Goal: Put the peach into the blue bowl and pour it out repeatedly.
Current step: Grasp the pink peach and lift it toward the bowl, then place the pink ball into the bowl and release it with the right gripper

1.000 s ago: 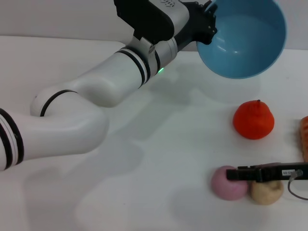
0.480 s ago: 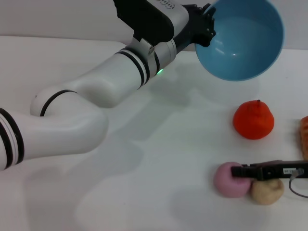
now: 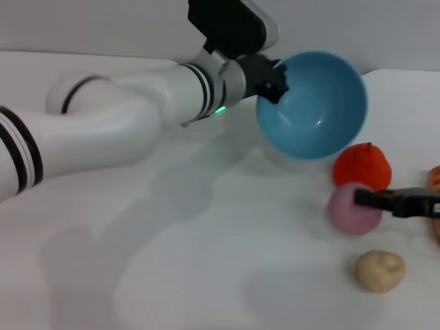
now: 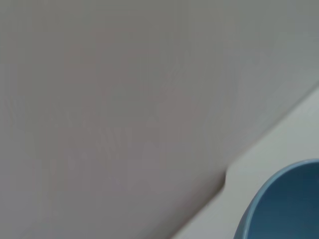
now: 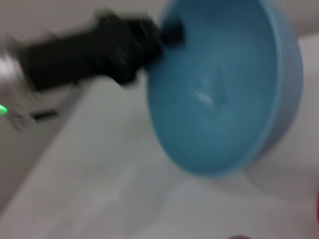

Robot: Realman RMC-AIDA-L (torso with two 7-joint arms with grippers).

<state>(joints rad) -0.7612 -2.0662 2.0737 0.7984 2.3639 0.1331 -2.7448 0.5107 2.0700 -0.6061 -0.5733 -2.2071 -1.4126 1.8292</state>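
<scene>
We are working over a plain white table (image 3: 172, 275) backed by a pale wall. Our left gripper (image 3: 275, 77) is clamped on the rim of the blue bowl (image 3: 313, 106), holding it tilted with its mouth facing the camera, at about 1 o'clock in the head view. At 3 o'clock our right gripper (image 3: 364, 198) is pinching the peach (image 3: 349, 210), just below the orange-red fruit (image 3: 363, 168). The beige potato (image 3: 379, 270) is lying apart at 4 o'clock.
</scene>
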